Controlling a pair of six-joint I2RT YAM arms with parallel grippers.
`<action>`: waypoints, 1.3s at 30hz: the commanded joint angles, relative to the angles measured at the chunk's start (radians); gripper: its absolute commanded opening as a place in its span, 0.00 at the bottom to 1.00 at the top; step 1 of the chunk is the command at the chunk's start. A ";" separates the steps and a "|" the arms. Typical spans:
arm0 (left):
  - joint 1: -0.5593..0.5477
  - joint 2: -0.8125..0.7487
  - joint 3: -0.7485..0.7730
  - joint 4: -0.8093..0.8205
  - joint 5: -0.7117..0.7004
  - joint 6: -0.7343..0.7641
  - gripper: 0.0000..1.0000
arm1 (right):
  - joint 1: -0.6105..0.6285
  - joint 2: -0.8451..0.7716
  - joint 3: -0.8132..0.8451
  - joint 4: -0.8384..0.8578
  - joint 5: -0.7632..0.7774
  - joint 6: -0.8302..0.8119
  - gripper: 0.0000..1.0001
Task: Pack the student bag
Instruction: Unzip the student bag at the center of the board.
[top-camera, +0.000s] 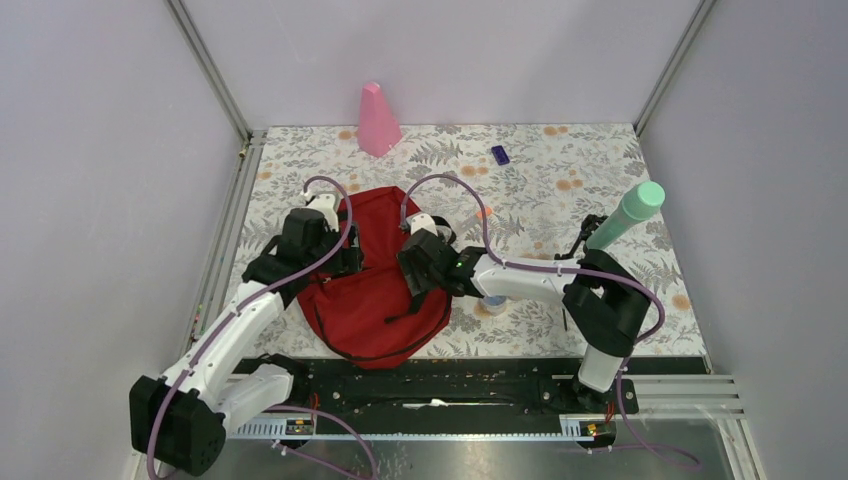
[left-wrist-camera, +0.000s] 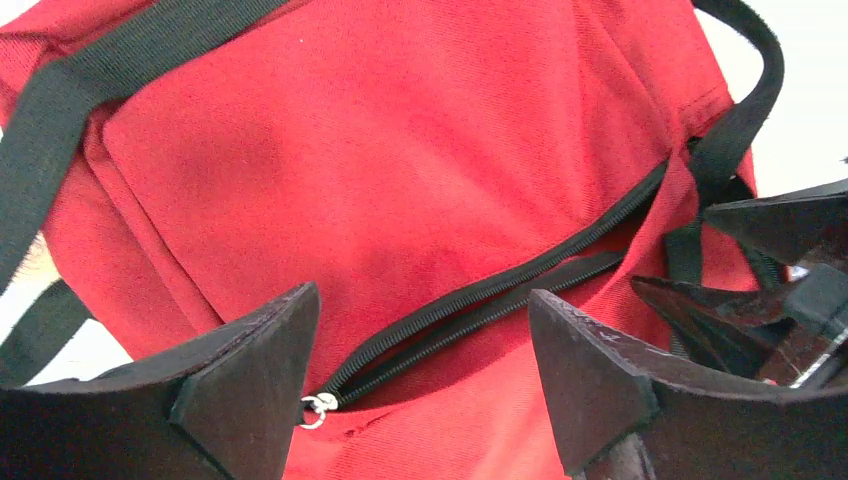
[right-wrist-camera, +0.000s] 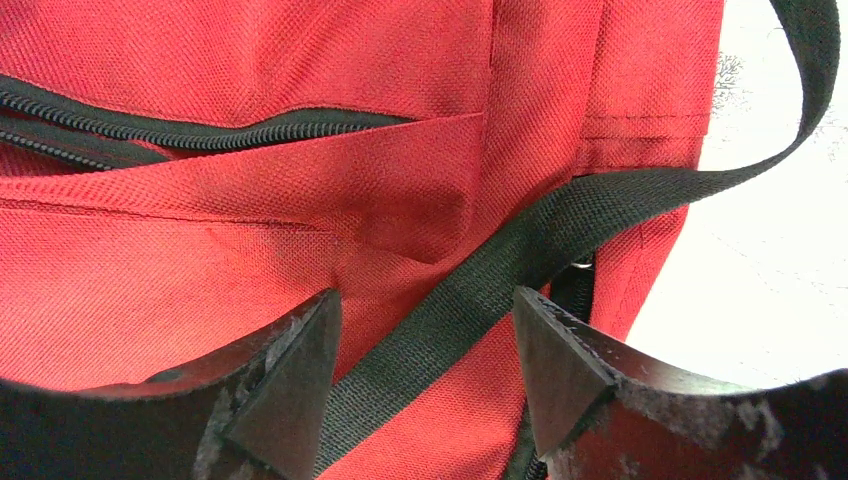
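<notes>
Left fingers (left-wrist-camera: 250, 385) stand wide apart and empty over the black zipper (left-wrist-camera: 480, 300) of the dark red fabric backpack (top-camera: 375, 285). Right fingers (right-wrist-camera: 285, 385), less widely spread and empty, hang over its black webbing strap (right-wrist-camera: 500, 270). Beyond them on the floral counter (top-camera: 560, 180) stand a pink cone (top-camera: 378, 120), a purple block (top-camera: 500, 154) and a mint-green cylinder (top-camera: 625, 215).

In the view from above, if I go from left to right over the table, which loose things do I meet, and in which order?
red backpack → small purple object → green bottle. The pink cone stands in line with the backpack, so I leave it out.
</notes>
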 joint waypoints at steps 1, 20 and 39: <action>-0.007 0.036 0.075 -0.021 -0.034 0.101 0.79 | 0.001 -0.057 -0.008 -0.002 0.026 0.019 0.72; -0.179 -0.041 -0.108 0.031 -0.093 -0.180 0.54 | 0.001 -0.037 0.167 0.026 -0.038 0.033 0.82; -0.200 -0.101 -0.160 0.073 -0.075 -0.247 0.44 | 0.002 0.086 0.120 0.028 -0.036 0.039 0.77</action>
